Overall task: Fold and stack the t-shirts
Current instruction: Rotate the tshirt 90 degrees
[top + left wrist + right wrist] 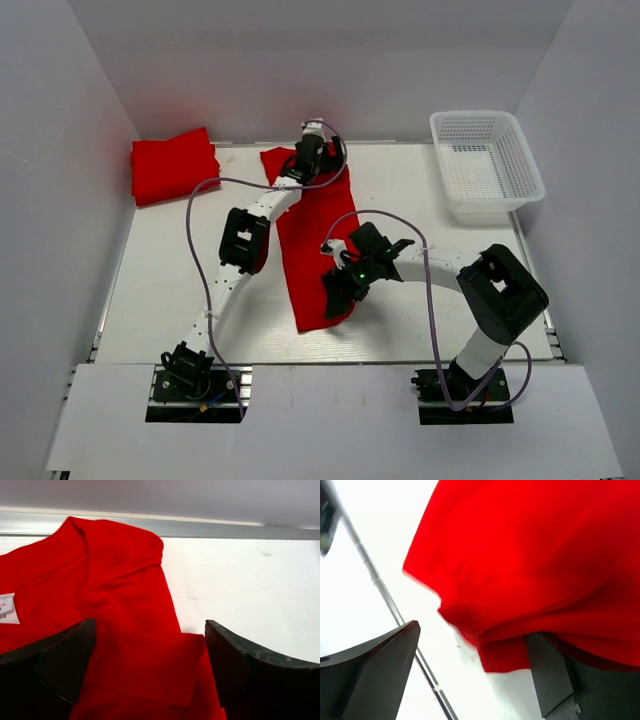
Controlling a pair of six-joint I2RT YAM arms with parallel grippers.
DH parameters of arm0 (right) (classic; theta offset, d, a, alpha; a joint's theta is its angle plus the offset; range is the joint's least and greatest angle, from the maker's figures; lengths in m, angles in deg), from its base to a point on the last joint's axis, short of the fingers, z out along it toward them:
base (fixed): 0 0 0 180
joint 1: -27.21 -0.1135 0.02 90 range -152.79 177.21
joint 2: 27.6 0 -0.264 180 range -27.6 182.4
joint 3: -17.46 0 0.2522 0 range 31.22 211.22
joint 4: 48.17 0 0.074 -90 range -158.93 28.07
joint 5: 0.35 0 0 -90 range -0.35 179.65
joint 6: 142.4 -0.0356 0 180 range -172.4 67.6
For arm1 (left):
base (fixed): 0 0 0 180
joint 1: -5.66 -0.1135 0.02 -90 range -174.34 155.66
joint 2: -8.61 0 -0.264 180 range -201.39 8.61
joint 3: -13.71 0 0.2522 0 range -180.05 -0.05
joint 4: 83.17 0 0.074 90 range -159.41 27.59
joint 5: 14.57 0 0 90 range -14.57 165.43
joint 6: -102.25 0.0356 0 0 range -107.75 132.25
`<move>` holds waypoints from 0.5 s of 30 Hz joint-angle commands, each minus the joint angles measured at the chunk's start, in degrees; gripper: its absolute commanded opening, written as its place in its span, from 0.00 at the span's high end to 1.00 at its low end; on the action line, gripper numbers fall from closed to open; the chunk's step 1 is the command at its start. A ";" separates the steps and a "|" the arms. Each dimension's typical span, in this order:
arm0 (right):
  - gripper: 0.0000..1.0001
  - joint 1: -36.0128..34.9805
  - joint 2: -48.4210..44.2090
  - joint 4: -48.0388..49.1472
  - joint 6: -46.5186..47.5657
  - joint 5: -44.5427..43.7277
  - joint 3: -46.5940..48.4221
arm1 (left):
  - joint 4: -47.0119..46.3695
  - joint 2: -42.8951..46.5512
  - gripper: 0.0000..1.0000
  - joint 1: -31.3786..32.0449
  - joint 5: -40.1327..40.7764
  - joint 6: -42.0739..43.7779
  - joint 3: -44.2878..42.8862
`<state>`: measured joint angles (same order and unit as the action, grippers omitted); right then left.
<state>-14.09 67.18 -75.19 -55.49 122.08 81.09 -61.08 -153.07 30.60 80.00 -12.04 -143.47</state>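
A red t-shirt (312, 255), folded into a long strip, lies on the white table from the back centre toward the near edge. My left gripper (312, 160) is at its far collar end. In the left wrist view its jaws (150, 630) are open with red fabric (115, 590) and a white neck label (7, 608) under them. My right gripper (340, 285) is at the strip's near end. In the right wrist view it (472, 632) is open, with the shirt's hem (505, 650) between the jaws by the right finger. A second red t-shirt (172, 165) lies folded at the back left.
A white plastic mesh basket (487, 165) stands at the back right corner. White walls enclose the table (170, 290) on the left, back and right. A metal rail (385, 592) runs along the table's edge near my right gripper.
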 commanded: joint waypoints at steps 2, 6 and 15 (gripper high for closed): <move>0.10 -2.73 3.74 -3.71 6.52 6.41 3.02 | -2.97 -4.87 0.00 4.05 -7.40 -4.35 1.91; 0.10 -3.44 4.62 -2.74 7.14 8.27 7.34 | -7.27 -5.92 0.00 4.67 -8.89 -5.50 1.91; 0.10 -2.82 -1.79 -4.23 3.62 -5.43 8.67 | -11.06 6.53 0.00 4.67 -3.19 -4.45 5.34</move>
<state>-17.37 69.96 -78.82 -50.90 122.12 87.80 -74.82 -154.43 35.15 74.98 -16.31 -140.38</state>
